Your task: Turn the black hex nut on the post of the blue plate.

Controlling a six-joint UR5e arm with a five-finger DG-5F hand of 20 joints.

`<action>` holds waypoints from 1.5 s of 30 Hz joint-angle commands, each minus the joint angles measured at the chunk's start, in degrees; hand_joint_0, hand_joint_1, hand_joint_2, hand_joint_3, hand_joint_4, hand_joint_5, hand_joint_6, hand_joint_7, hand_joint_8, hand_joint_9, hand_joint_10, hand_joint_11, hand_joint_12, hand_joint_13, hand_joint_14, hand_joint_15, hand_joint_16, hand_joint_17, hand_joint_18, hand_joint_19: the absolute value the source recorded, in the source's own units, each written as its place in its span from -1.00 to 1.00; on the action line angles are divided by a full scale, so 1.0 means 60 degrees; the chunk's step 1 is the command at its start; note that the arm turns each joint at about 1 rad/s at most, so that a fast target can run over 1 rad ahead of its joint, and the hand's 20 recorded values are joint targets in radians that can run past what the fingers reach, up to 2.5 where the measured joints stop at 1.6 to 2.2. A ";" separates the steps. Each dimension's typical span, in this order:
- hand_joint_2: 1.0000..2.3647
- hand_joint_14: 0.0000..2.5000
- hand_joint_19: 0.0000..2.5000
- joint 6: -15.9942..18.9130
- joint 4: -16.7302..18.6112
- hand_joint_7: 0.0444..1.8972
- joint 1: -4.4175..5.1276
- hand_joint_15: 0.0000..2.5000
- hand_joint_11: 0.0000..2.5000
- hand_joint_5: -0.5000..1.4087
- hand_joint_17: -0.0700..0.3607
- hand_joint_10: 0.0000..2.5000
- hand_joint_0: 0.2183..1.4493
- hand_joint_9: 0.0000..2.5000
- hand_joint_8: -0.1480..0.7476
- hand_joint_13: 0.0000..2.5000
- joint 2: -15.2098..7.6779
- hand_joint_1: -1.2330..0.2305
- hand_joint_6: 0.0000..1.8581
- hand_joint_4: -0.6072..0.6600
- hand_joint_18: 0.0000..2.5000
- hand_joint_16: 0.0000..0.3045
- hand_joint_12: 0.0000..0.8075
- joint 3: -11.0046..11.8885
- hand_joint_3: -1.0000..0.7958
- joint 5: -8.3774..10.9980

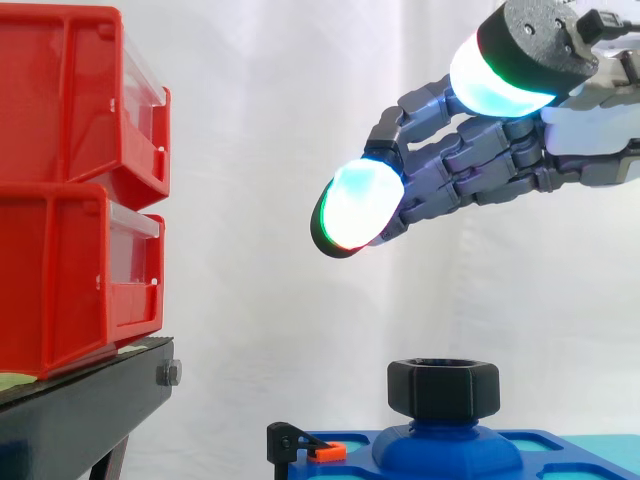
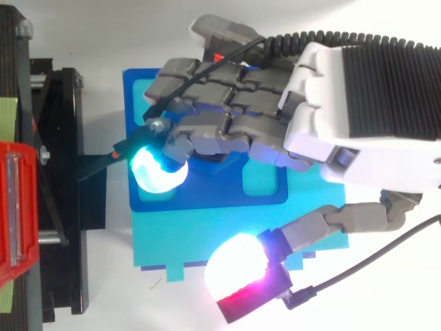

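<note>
The black hex nut [image 1: 443,388] sits on the rounded blue post [image 1: 445,447] of the blue plate [image 2: 207,195], low in the side view. My hand [image 1: 500,160] hovers above it and slightly to the right, well clear of the nut. Its fingers [image 1: 358,207] are stretched leftward, loosely bent, and the thumb pad [image 1: 500,85] is raised apart from them; nothing is held. From above, the hand [image 2: 331,124] covers the post and nut, with one glowing pad [image 2: 157,170] near the plate's left edge and the thumb pad [image 2: 238,265] over the teal base's near edge.
Two stacked red bins [image 1: 70,200] stand on the black stand [image 1: 80,410] at the left. A small black clamp with an orange piece [image 1: 305,447] sits at the plate's left edge. The blue plate rests on a teal base [image 2: 172,241].
</note>
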 commanded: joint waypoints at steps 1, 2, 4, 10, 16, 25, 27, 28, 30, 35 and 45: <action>-1.00 -1.00 -1.00 -0.0486 0.0053 -0.21 -0.0003 -1.00 -1.00 -0.70 0.04 -1.00 -0.65 -0.78 -0.06 -1.00 -0.0119 0.13 -0.46 0.27 -1.00 -0.55 0.00 0.0018 -0.44 -0.0001; -1.00 -1.00 -1.00 -0.0545 0.0053 -0.20 -0.0017 -1.00 -1.00 -0.70 0.04 -1.00 -0.65 -0.78 -0.06 -1.00 -0.0148 0.13 -0.46 0.27 -1.00 -0.55 0.00 0.0018 -0.44 -0.0030; -1.00 -1.00 -1.00 -0.0559 0.0068 -0.20 -0.0032 -1.00 -1.00 -0.70 0.04 -1.00 -0.64 -0.78 -0.06 -1.00 -0.0207 0.13 -0.46 0.27 -1.00 -0.55 0.00 0.0018 -0.44 -0.0059; -1.00 -1.00 -1.00 -0.0720 0.0053 -0.19 -0.0076 -1.00 -1.00 -0.70 0.03 -1.00 -0.64 -0.77 -0.06 -0.99 -0.0310 0.14 -0.46 0.28 -1.00 -0.56 0.00 0.0018 -0.44 -0.0235; -1.00 -1.00 -1.00 -0.0999 -0.0167 -0.19 -0.0120 -1.00 -1.00 -0.70 0.02 -1.00 -0.63 -0.77 -0.06 -0.99 -0.0310 0.14 -0.46 0.29 -1.00 -0.56 -0.01 0.0018 -0.44 -0.0265; -1.00 -1.00 -1.00 -0.1116 -0.0577 -0.19 -0.0340 -1.00 -1.00 -0.70 0.01 -1.00 -0.62 -0.76 -0.06 -0.99 -0.0310 0.14 -0.46 0.30 -1.00 -0.57 -0.02 0.0004 -0.44 -0.0528; -1.00 -1.00 -1.00 -0.1174 -0.0577 -0.18 -0.0354 -1.00 -1.00 -0.69 0.01 -1.00 -0.62 -0.77 -0.06 -0.99 -0.0310 0.14 -0.46 0.30 -1.00 -0.57 -0.02 -0.0011 -0.44 -0.0543; -1.00 -1.00 -1.00 -0.1218 -0.0592 -0.18 -0.0369 -1.00 -1.00 -0.69 0.00 -1.00 -0.62 -0.77 -0.06 -0.99 -0.0310 0.14 -0.46 0.30 -1.00 -0.57 -0.02 -0.0011 -0.44 -0.0543; -1.00 -1.00 -1.00 -0.1321 -0.0592 -0.18 -0.0384 -1.00 -1.00 -0.69 0.00 -1.00 -0.62 -0.77 -0.06 -0.99 -0.0324 0.14 -0.46 0.30 -1.00 -0.57 -0.02 -0.0026 -0.44 -0.0587; -1.00 -1.00 -1.00 -0.1526 -0.0606 -0.17 -0.0398 -1.00 -1.00 -0.69 0.00 -1.00 -0.62 -0.77 -0.06 -0.99 -0.0324 0.14 -0.46 0.31 -1.00 -0.58 -0.02 -0.0011 -0.44 -0.0616; -1.00 -1.00 -1.00 -0.1907 -0.0474 -0.17 -0.0398 -1.00 -1.00 -0.69 -0.01 -1.00 -0.62 -0.77 -0.06 -0.98 -0.0441 0.14 -0.46 0.32 -1.00 -0.58 -0.02 -0.0026 -0.44 -0.0616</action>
